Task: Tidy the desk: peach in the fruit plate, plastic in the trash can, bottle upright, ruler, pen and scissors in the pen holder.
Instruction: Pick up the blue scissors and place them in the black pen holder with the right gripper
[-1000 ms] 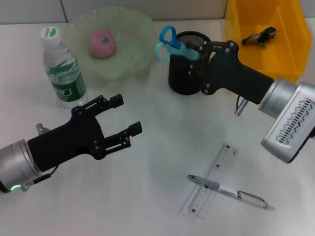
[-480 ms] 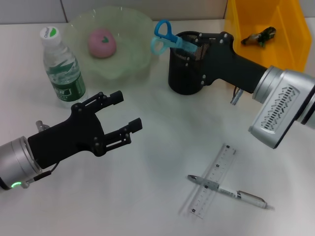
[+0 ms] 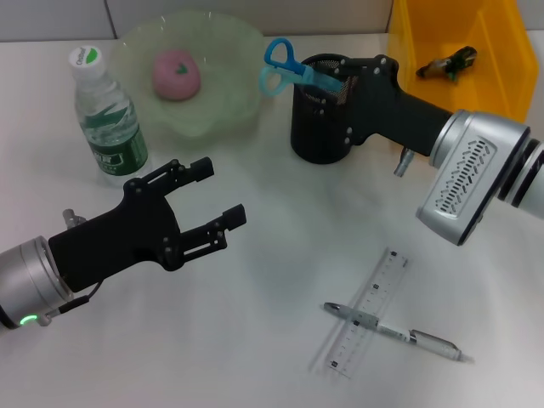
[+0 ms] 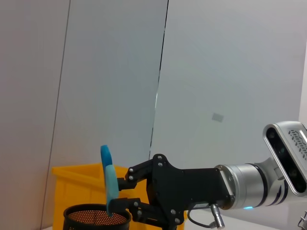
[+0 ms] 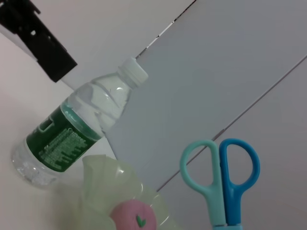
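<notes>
My right gripper (image 3: 342, 83) is shut on the blue scissors (image 3: 279, 65), holding them tilted over the mouth of the black mesh pen holder (image 3: 318, 134). In the left wrist view the scissors (image 4: 109, 184) stand above the pen holder (image 4: 96, 218) with their lower end at its rim. The pink peach (image 3: 177, 74) lies in the green fruit plate (image 3: 229, 110). The bottle (image 3: 106, 119) stands upright at the left. A clear ruler (image 3: 367, 313) and a silver pen (image 3: 395, 333) lie crossed at the front right. My left gripper (image 3: 223, 194) hovers open and holds nothing.
The yellow trash can (image 3: 501, 93) stands at the back right with a dark plastic piece (image 3: 446, 62) inside. In the right wrist view the bottle (image 5: 72, 132), plate (image 5: 98, 182) and peach (image 5: 135, 216) sit behind the scissors handles (image 5: 223, 177).
My right gripper has carried the scissors leftward and farther over the pen holder, and the arm has swung in. The left arm has barely moved.
</notes>
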Motion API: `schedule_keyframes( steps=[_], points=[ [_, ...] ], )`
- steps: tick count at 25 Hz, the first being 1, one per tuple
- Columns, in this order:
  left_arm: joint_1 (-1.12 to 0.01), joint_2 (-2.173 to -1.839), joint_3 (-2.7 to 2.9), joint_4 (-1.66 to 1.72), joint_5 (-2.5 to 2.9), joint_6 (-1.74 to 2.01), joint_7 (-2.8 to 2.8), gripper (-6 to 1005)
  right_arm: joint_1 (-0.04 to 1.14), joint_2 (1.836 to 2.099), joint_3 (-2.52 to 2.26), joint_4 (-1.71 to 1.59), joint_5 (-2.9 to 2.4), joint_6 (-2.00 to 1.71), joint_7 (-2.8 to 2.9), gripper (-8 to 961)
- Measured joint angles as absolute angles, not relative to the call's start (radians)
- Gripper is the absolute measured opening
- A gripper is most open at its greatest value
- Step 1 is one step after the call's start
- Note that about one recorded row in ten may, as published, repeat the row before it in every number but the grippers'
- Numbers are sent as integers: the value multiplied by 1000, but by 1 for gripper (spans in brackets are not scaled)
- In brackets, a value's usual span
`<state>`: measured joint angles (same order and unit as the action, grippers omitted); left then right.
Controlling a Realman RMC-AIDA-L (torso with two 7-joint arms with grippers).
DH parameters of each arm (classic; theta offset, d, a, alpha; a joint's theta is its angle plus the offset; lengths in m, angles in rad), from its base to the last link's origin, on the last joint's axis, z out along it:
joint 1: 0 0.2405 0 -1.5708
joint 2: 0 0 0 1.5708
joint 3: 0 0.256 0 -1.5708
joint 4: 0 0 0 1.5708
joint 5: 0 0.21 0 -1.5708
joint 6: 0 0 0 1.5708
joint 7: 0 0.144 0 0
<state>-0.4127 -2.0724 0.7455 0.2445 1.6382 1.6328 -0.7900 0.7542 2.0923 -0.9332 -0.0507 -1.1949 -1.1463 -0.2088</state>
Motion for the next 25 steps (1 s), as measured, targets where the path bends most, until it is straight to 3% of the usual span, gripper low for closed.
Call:
schedule_keyframes(
  steps=[13, 25],
  points=[
    [-413, -2072, 746, 236, 1638, 1638, -790, 799, 780, 2092, -923, 4, -1094, -1143, -154, 206],
    [-413, -2072, 753, 236, 1638, 1641, -790, 799, 798, 2092, -924, 2, -1092, -1097, 234, 206]
  ],
)
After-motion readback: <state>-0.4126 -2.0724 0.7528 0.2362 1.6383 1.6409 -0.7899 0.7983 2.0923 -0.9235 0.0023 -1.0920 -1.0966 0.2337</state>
